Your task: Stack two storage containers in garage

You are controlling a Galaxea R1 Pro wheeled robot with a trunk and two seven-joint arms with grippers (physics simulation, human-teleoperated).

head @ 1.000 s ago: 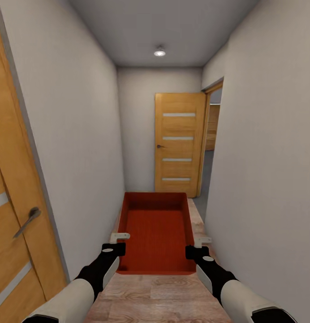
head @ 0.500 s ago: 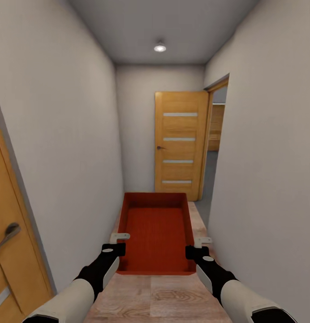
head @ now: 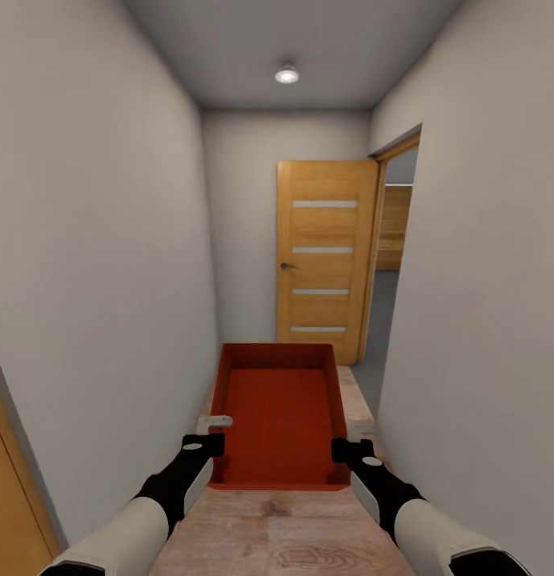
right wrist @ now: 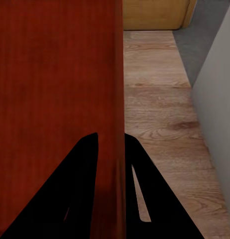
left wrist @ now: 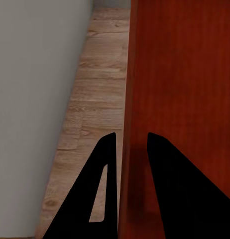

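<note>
Storage container (head: 279, 416) sits low in the middle of the head view, held up over the wood floor (head: 293, 532), with your left gripper (head: 203, 436) pinching its left wall and your right gripper (head: 349, 444) pinching its right wall. The door at the left edge has slid almost out of the picture and the wooden door (head: 325, 260) ahead looks bigger, so you are rolling down the hallway. Grey floor (head: 381, 336) shows through the opening at middle right, so the garage may be close.
</note>
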